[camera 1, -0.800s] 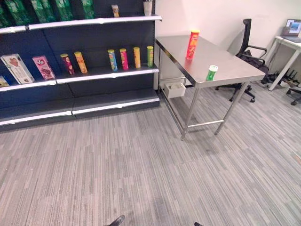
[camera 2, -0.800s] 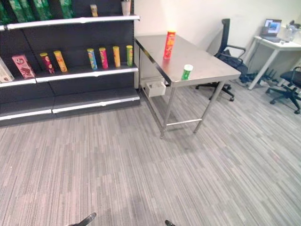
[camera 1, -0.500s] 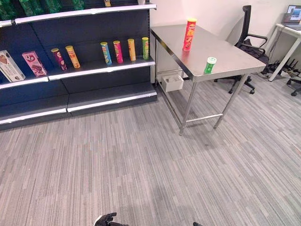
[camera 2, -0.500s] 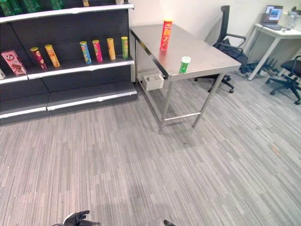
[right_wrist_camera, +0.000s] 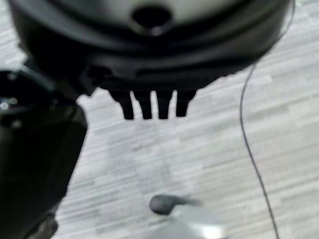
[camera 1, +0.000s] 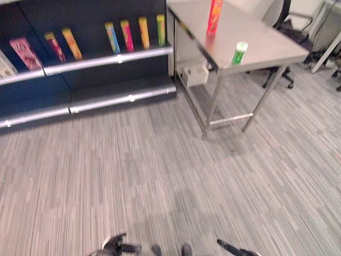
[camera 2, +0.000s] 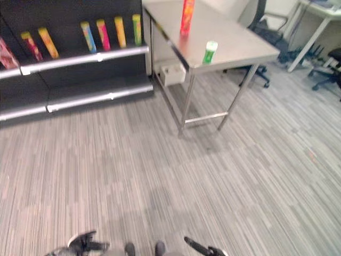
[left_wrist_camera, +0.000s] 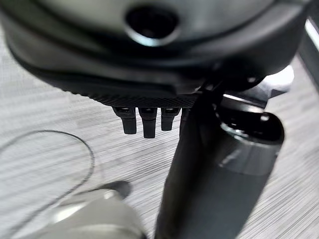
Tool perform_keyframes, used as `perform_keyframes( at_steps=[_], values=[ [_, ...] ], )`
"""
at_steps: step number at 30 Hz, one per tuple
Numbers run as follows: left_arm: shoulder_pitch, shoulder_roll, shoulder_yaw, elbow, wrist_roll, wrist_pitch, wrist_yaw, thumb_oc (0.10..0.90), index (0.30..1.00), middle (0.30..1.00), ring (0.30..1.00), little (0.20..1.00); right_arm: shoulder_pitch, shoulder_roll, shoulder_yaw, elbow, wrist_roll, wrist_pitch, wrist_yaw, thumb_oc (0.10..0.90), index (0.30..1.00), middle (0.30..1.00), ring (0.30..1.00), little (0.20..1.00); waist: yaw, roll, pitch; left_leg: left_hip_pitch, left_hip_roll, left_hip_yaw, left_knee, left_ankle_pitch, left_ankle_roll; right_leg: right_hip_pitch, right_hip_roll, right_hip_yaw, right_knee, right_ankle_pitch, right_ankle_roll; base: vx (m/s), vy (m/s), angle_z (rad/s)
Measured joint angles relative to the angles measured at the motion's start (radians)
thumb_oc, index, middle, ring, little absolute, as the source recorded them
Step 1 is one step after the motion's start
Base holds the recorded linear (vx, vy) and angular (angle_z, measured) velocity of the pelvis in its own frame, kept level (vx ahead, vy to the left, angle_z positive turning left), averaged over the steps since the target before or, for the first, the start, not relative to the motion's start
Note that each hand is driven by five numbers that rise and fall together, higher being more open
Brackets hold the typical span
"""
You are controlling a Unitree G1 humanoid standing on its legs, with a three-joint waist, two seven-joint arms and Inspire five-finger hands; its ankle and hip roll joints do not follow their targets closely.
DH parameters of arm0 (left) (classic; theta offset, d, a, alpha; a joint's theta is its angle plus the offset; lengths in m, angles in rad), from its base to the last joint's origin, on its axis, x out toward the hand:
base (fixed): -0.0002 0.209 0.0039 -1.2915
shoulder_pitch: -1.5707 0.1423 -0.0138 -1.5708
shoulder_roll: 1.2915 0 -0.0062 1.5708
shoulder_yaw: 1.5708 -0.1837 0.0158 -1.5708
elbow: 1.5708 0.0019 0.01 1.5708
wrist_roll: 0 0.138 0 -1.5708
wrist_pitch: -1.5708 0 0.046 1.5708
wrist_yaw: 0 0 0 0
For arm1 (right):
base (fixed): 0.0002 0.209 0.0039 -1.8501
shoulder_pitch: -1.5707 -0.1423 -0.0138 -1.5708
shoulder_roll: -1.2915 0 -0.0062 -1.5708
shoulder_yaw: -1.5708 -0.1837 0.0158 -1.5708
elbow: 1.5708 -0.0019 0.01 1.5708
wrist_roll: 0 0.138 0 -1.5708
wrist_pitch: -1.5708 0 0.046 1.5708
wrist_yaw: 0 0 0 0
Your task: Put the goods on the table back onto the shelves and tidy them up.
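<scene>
This looks like a mock shop set up inside an office. At the upper left of the frame stands a dark retail shelving unit with silver-edged shelves (camera 1: 106, 57), where tall snack tubes in several colours (camera 1: 126, 35) stand in a row. Beside it, at upper centre, is a stainless-steel desk on thin metal legs (camera 1: 261, 50). Grey striped carpet (camera 1: 160, 176) covers the floor, and a black swivel office chair (camera 1: 285, 21) sits at the upper right.

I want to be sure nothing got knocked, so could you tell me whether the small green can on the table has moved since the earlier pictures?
No. The green can stands at the same spot near the table's front edge, right of the tall red can; the camera has shifted.
</scene>
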Motion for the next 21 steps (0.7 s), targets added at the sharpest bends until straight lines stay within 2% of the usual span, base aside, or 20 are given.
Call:
perform_keyframes(
  at_steps=[1,2,3,4,5,6,7,8,10,11,12,13,14,17,18,19,20,21],
  values=[
    [-0.005,-0.001,0.002,0.003,-0.005,-0.004,0.001,0.800,0.900,0.900,0.900,0.900,0.001,-0.006,0.004,0.001,0.000,0.000,-0.008,0.800,0.900,0.900,0.900,0.900,0.001,0.002,0.003,-0.003,0.004,-0.006,-0.019,-0.009,0.016,0.028,0.009,-0.001,-0.026,0.002,-0.002,0.25,0.030,-0.09],
    [-0.004,-0.006,0.000,0.002,-0.005,-0.004,0.000,0.800,0.900,0.900,0.900,0.900,0.002,-0.013,0.008,-0.001,0.001,-0.001,-0.017,0.800,0.900,0.900,0.900,0.900,-0.002,-0.001,0.002,0.013,0.000,-0.016,-0.114,-0.009,0.016,0.045,0.013,-0.008,-0.051,0.001,-0.002,0.27,0.055,-0.05],
    [-0.004,-0.012,-0.009,0.003,-0.005,-0.006,-0.003,0.800,0.900,0.900,0.900,0.900,0.004,-0.019,0.007,0.000,0.001,0.000,-0.019,0.800,0.900,0.900,0.900,0.900,-0.002,0.005,-0.003,0.031,0.000,-0.018,-0.245,-0.002,0.015,0.058,0.013,-0.013,-0.069,0.001,-0.001,0.41,0.089,-0.04],
    [-0.004,-0.027,-0.018,0.018,-0.005,-0.005,-0.004,0.800,0.900,0.900,0.900,0.900,0.004,-0.026,0.010,0.001,0.001,0.001,-0.020,0.800,0.900,0.900,0.900,0.900,-0.003,0.024,-0.010,0.043,0.001,-0.015,-0.477,0.049,-0.003,0.084,0.026,-0.017,-0.123,0.011,0.010,0.33,0.072,-0.03],
    [-0.001,-0.036,-0.015,0.026,-0.007,-0.005,-0.004,0.800,0.900,0.900,0.900,0.900,0.004,-0.028,0.023,0.002,0.000,0.005,-0.021,0.800,0.900,0.900,0.900,0.900,0.003,0.037,-0.009,0.040,0.014,-0.013,-0.593,0.088,-0.027,0.095,0.044,-0.013,-0.141,0.013,0.012,0.48,0.102,0.06],
    [0.000,-0.043,-0.005,0.023,-0.013,-0.007,-0.004,0.800,0.900,0.900,0.900,0.900,0.003,-0.029,0.035,0.002,-0.001,0.009,-0.021,0.800,0.900,0.900,0.900,0.900,0.009,0.049,-0.006,0.025,0.023,-0.014,-0.642,0.105,-0.036,0.105,0.062,-0.011,-0.144,0.011,0.009,0.51,0.129,0.02],
    [0.005,-0.045,0.010,0.009,-0.030,-0.015,-0.005,0.800,0.900,0.900,0.900,0.900,0.004,-0.031,0.045,0.000,-0.005,0.016,-0.021,0.800,0.900,0.900,0.900,0.900,0.038,0.057,-0.004,-0.002,0.032,-0.016,-0.642,0.134,-0.068,0.145,0.080,0.015,-0.137,-0.017,-0.006,0.70,0.207,-0.30],
    [0.005,-0.047,0.016,0.004,-0.029,-0.018,-0.004,0.800,0.900,0.900,0.900,0.900,-0.003,-0.038,0.045,-0.001,-0.006,0.015,-0.020,0.800,0.900,0.900,0.900,0.900,0.065,0.058,-0.007,-0.006,0.034,-0.015,-0.642,0.133,-0.065,0.168,0.079,0.048,-0.137,-0.036,-0.008,0.56,0.210,-0.70],
    [0.026,-0.056,0.060,0.010,-0.027,-0.020,-0.003,0.800,0.900,0.900,0.900,0.900,-0.020,-0.049,0.044,0.000,-0.010,0.013,-0.020,0.800,0.900,0.900,0.900,0.900,0.085,0.062,-0.034,0.023,0.020,-0.002,-0.631,0.121,-0.024,0.209,0.063,0.094,-0.144,-0.077,0.019,0.55,0.219,-1.00],
    [0.066,-0.053,0.065,0.052,-0.024,-0.005,-0.002,0.800,0.900,0.900,0.900,0.900,-0.004,-0.046,0.047,-0.001,-0.021,0.003,-0.018,0.800,0.900,0.900,0.900,0.900,0.079,0.036,-0.117,0.050,-0.035,0.006,-0.599,0.157,0.069,0.248,0.006,0.122,-0.136,-0.127,0.049,0.51,0.202,-0.90],
    [0.084,-0.050,0.065,0.058,-0.024,-0.005,0.000,0.800,0.900,0.900,0.900,0.900,0.006,-0.044,0.056,-0.001,-0.022,0.001,-0.015,0.800,0.900,0.900,0.900,0.900,0.076,0.027,-0.141,0.073,-0.061,0.020,-0.604,0.179,0.100,0.267,-0.023,0.125,-0.120,-0.141,0.074,0.31,0.143,-0.74],
    [0.093,-0.048,0.058,0.057,-0.024,-0.005,0.005,0.800,0.900,0.900,0.900,0.900,0.016,-0.040,0.059,-0.002,-0.024,0.001,-0.013,0.800,0.900,0.900,0.900,0.900,0.070,0.023,-0.146,0.113,-0.075,0.025,-0.622,0.221,0.146,0.266,-0.029,0.114,-0.059,-0.156,0.102,0.20,0.096,-0.33],
    [0.099,-0.045,0.053,0.058,-0.024,-0.005,0.004,0.800,0.900,0.900,0.900,0.900,0.016,-0.035,0.060,-0.003,-0.025,0.001,-0.013,0.800,0.900,0.900,0.900,0.900,0.067,0.025,-0.148,0.136,-0.078,0.026,-0.634,0.234,0.162,0.254,-0.033,0.106,-0.005,-0.163,0.116,0.17,0.093,-0.11],
    [0.079,-0.018,0.013,0.049,-0.024,-0.005,-0.001,0.800,0.900,0.900,0.900,0.900,0.025,-0.012,0.075,-0.020,-0.047,0.002,-0.005,0.800,0.900,0.900,0.900,0.900,0.066,0.007,-0.160,0.180,-0.095,0.014,-0.630,0.183,0.211,0.112,-0.067,0.093,0.299,-0.204,0.217,0.19,0.171,0.00],
    [0.048,-0.010,0.006,0.050,-0.024,-0.003,-0.001,0.800,0.900,0.900,0.900,0.900,0.007,-0.010,0.072,-0.035,-0.050,0.002,0.006,0.800,0.900,0.900,0.900,0.900,0.068,0.000,-0.153,0.203,-0.111,0.017,-0.630,0.151,0.231,-0.045,-0.111,0.089,0.608,-0.173,0.265,0.27,0.272,-0.08],
    [0.019,-0.016,0.009,0.045,-0.024,-0.002,0.001,0.800,0.900,0.900,0.900,0.900,-0.015,-0.014,0.057,-0.061,-0.050,0.000,0.003,0.800,0.900,0.900,0.900,0.900,0.062,0.040,-0.117,0.259,-0.110,0.014,-0.626,0.107,0.257,-0.183,-0.149,0.071,0.831,-0.141,0.236,0.31,0.239,-0.07],
    [0.016,-0.021,-0.007,0.038,-0.024,0.001,0.005,0.800,0.900,0.900,0.900,0.900,-0.022,-0.017,0.051,-0.081,-0.050,-0.003,0.003,0.800,0.900,0.900,0.900,0.900,0.059,0.059,-0.092,0.301,-0.106,0.016,-0.620,0.102,0.256,-0.232,-0.181,0.025,0.904,-0.134,0.229,0.28,0.066,0.03],
    [0.015,-0.026,-0.010,0.031,-0.024,0.004,0.003,0.800,0.900,0.900,0.900,0.900,-0.018,-0.017,0.059,-0.083,-0.050,-0.006,0.005,0.800,0.900,0.900,0.900,0.900,0.057,0.086,-0.089,0.332,-0.098,0.016,-0.616,0.077,0.252,-0.272,-0.196,0.013,0.868,-0.127,0.233,0.18,0.016,0.11]
  ],
)
